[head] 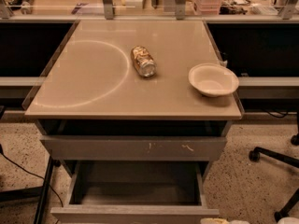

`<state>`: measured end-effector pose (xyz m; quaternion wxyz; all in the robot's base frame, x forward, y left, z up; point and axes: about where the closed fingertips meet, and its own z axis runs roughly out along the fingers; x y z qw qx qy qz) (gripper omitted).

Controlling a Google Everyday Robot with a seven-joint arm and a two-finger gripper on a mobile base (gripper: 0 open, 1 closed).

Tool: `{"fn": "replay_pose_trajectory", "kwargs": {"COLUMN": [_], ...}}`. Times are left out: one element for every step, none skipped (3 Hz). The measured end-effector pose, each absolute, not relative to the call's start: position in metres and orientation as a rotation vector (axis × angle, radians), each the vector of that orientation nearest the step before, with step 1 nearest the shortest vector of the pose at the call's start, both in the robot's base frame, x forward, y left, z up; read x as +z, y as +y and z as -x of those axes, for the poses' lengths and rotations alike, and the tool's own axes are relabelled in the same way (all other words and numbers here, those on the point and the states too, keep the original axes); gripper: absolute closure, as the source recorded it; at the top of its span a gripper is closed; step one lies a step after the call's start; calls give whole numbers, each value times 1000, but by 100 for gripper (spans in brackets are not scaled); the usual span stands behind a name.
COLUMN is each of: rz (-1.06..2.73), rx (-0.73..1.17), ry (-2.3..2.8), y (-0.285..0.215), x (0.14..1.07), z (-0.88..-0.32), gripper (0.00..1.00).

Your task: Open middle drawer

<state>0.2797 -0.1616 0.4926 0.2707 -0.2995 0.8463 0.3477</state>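
We see the middle drawer (133, 214) standing open at the bottom centre, beneath the scratched drawer front (133, 148). The gripper (218, 221) is only a pale sliver at the bottom edge, touching nothing visible; we cannot tell its grasp

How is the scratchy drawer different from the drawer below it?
The scratched drawer is pushed in; the middle drawer below is pulled out, showing its empty inside. The scratched drawer's front has white marks; the middle drawer's front looks plain. Both are grey and handleless. The gripper just shows at the bottom edge.
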Motion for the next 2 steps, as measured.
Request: {"fn": "replay_pose_trajectory", "kwargs": {"rz": [795,795], "rx": [785,785], "ry": [2279,2279], "y": [-178,-178], "x": [515,515], "z": [-292,-292], "gripper": [0,0]}}
